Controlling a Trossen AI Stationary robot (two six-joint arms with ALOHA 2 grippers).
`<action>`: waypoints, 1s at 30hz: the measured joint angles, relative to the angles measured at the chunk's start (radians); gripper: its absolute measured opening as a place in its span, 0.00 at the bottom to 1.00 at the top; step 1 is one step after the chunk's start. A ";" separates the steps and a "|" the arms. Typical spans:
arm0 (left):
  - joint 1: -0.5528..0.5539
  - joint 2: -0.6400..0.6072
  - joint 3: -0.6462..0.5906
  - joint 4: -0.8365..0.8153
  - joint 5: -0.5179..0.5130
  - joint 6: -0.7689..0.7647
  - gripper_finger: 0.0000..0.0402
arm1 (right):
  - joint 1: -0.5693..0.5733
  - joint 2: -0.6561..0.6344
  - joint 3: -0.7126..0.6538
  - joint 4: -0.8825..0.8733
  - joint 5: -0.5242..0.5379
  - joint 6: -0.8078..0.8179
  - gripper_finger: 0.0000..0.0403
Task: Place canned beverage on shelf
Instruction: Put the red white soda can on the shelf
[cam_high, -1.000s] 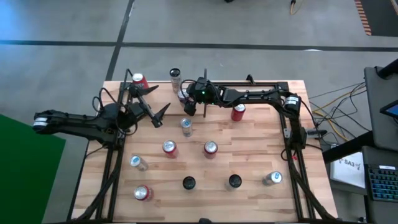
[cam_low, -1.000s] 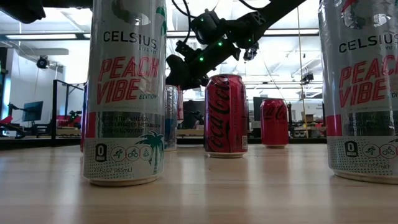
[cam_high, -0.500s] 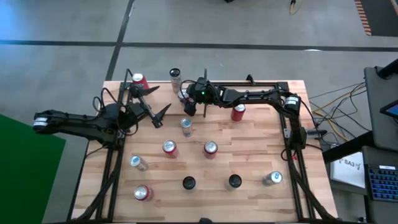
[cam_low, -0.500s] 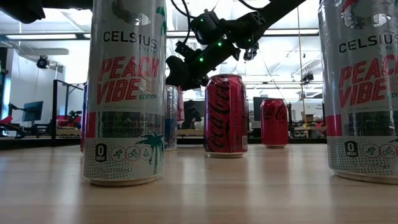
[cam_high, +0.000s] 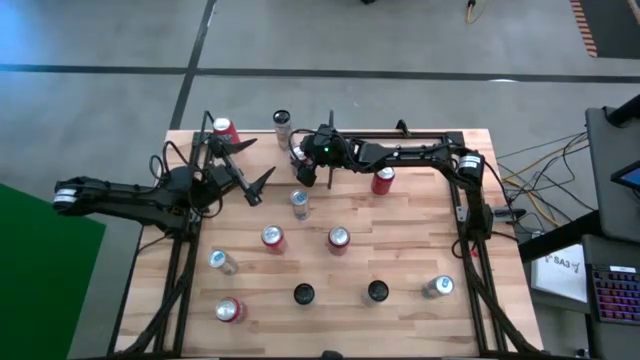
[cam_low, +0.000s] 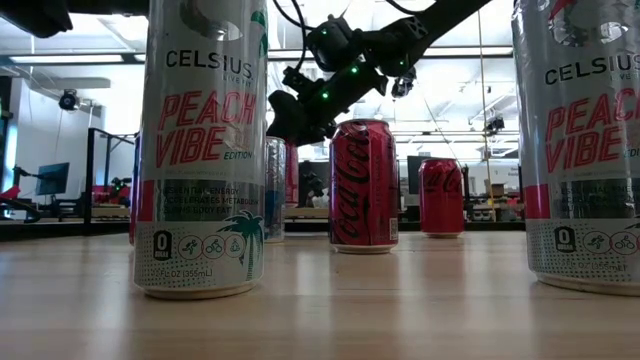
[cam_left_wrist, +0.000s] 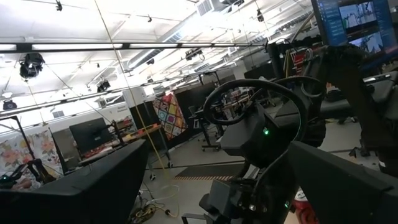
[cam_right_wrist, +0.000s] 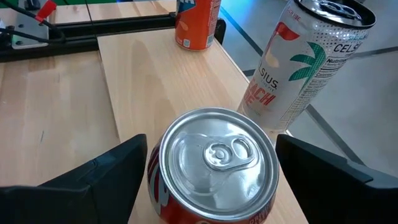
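The jaws of the right gripper (cam_right_wrist: 214, 180) have been let out wider over the last moment, and a gap is now seen on each side of the red can (cam_right_wrist: 212, 163), so the can is no longer gripped. It is left standing upright on the light plank of the shelf (cam_right_wrist: 155, 74), just beside the tall Celsius can (cam_right_wrist: 298, 68), with an orange can (cam_right_wrist: 196, 22) standing farther along the plank beyond the Celsius can. No shift of the red can is made out from above; it has stayed where it was set. The placing is judged to be as good as done. What is left is to back the open gripper away to the right, clear of the red can. The left gripper (cam_high: 248, 170) is held well apart from the Celsius can, its jaws spread wide and nothing between them.
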 joint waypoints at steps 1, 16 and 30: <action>0.000 0.000 0.000 0.000 0.000 0.000 0.93 | 0.000 0.000 0.000 0.000 0.000 0.000 0.86; 0.000 0.000 0.000 -0.105 0.000 -0.077 0.93 | 0.000 -0.133 -0.004 -0.030 0.000 0.015 0.85; 0.000 0.074 0.000 -0.197 0.000 -0.247 0.72 | 0.043 -0.349 -0.003 -0.290 0.000 0.010 0.74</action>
